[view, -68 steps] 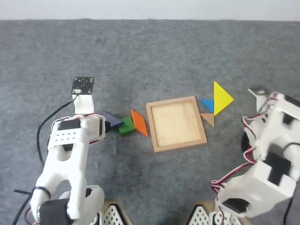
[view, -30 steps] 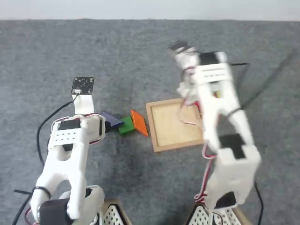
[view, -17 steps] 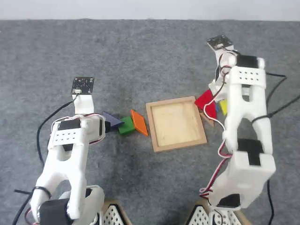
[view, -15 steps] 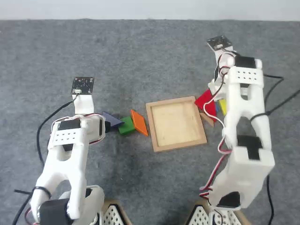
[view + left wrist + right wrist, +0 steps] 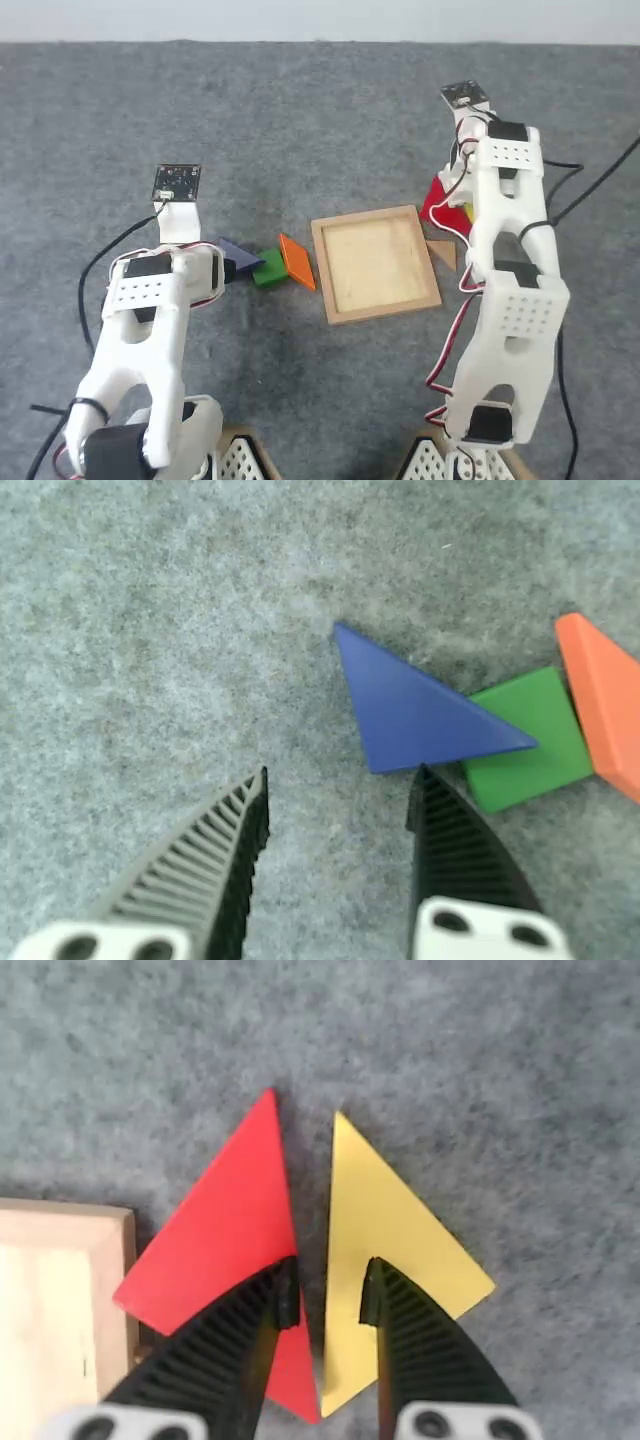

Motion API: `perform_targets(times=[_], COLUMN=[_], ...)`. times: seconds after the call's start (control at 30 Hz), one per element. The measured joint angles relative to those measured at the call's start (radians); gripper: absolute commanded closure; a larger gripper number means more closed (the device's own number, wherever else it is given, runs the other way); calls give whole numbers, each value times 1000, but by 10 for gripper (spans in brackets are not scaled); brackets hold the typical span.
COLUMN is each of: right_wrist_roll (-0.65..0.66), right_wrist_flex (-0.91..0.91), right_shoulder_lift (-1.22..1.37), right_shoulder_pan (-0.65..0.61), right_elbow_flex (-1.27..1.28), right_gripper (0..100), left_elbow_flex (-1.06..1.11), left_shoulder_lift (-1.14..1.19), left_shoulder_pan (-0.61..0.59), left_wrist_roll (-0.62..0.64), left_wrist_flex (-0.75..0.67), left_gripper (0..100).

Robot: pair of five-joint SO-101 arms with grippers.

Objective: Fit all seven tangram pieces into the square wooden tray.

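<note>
Right gripper (image 5: 328,1295), 2 o'clock of square wooden tray (image 5: 385,309): jaws slightly apart over red triangle (image 5: 225,1230) / yellow triangle (image 5: 385,1230) seam, likely for edge grip. Left gripper (image 5: 341,774): jaws wide beside blue triangle (image 5: 410,715).

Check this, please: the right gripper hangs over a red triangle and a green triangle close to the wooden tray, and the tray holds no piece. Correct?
One detail is wrong: beside the red triangle lies a yellow triangle, not a green one, as the right wrist view shows. The right gripper does hang over both, close to the wooden tray, which holds no piece.
</note>
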Motion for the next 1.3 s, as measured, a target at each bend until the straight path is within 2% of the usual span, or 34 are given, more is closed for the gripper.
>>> perform_targets(times=[0.37,0.63,0.87,0.93,1.13,1.3], right_wrist_roll=[2,2,8,-43,-180,-236], right_wrist_flex=[74,75,-84,-124,-175,-181], right_shoulder_lift=[-3,-78,-308,-384,-471,-342], right_shoulder_pan=[-75,-95,-109,-109,-110,-112], right_elbow_flex=[18,169,477,511,468,264], right_gripper=[876,876,876,876,876,875], left_elbow_flex=[0,0,0,0,0,0], left_shoulder_lift=[0,0,0,0,0,0], left_shoulder_pan=[0,0,0,0,0,0], left_wrist_roll=[0,0,0,0,0,0], left_wrist_flex=[0,-38,-38,-38,-38,-38], left_gripper=[778,779,779,779,779,779])
